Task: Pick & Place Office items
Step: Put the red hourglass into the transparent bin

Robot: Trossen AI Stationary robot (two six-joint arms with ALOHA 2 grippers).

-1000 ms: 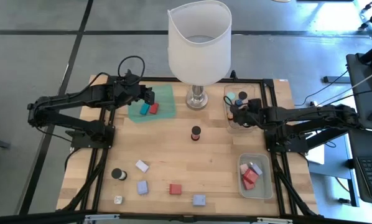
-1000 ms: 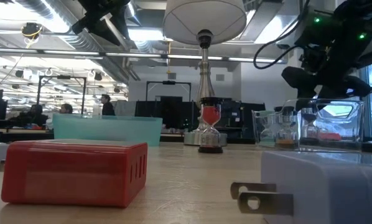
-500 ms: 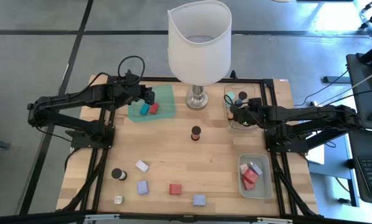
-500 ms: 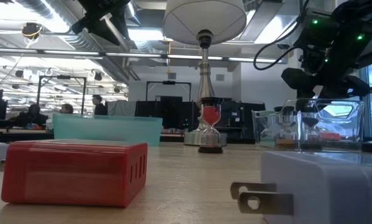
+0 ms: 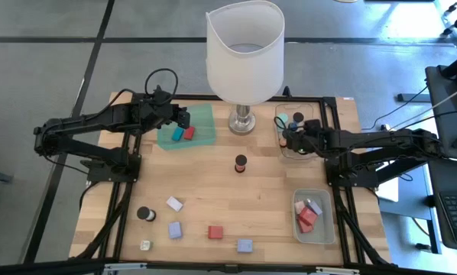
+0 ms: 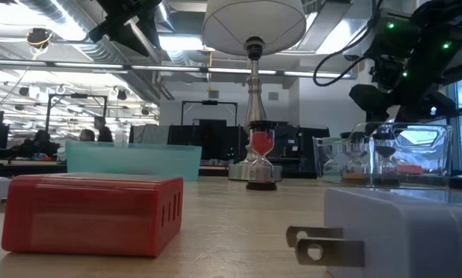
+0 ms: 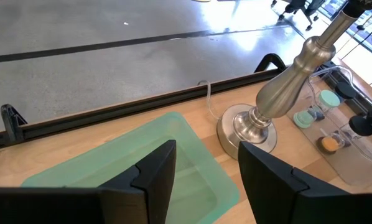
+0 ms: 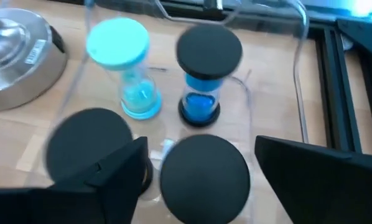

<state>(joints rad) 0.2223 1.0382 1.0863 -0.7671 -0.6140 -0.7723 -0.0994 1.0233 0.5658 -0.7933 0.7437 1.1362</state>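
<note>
My right gripper [image 5: 287, 138] hangs open over the clear tray [image 5: 279, 155] at the back right. A black-capped sand timer [image 8: 204, 171] stands upright between its fingers, with a narrow gap on each side. Around it in the tray stand a teal-capped timer [image 8: 120, 43], a blue-sand timer [image 8: 208, 53] and another black-capped one [image 8: 89, 140]. My left gripper [image 5: 184, 119] waits above the green tray [image 5: 202, 126], open with nothing between its fingers. A blue block [image 5: 177, 134] and a red block [image 5: 189, 133] lie in that tray.
The big lamp [image 5: 244, 53] stands between the two trays on its metal base [image 5: 243, 121]. A red-sand timer [image 5: 241, 163] stands mid-table. Near the front lie a black cylinder [image 5: 145, 214] and several blocks [image 5: 215, 231]. A grey tray [image 5: 328, 229] holds red and pink blocks.
</note>
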